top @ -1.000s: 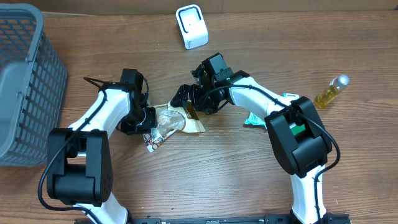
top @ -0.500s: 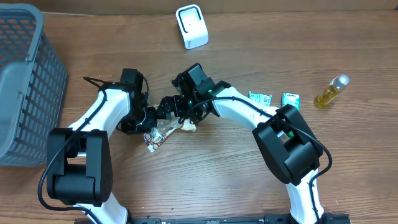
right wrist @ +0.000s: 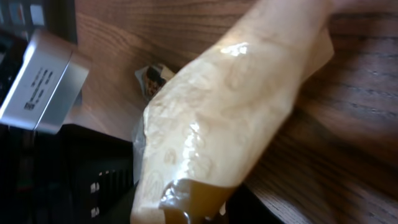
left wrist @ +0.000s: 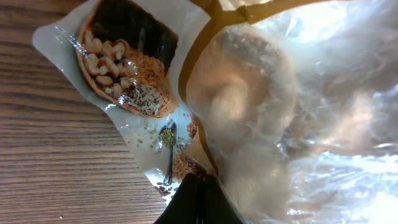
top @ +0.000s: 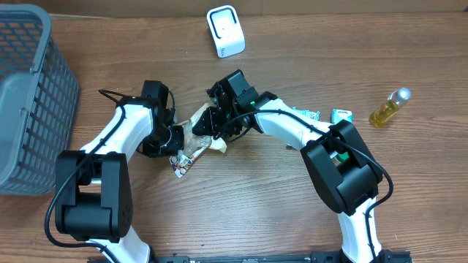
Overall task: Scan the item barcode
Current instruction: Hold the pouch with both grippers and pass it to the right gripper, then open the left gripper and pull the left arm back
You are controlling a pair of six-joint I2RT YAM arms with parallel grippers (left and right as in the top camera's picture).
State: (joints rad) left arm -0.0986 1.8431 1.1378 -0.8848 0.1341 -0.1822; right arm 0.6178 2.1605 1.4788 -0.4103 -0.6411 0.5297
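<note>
Plastic snack bag [top: 194, 143] mid-table; scanner [top: 225, 31] behind, basket [top: 33, 102] left, bottle [top: 388, 107] right.

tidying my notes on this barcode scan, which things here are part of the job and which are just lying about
For the job:
- snack bag, gripped by the left gripper with the right gripper closing on it
- white scanner

Lying about:
- grey basket
- bottle of yellow liquid
- green packets

Snack bag [top: 194, 143], white scanner [top: 225, 31], gray basket [top: 44, 109]
</note>
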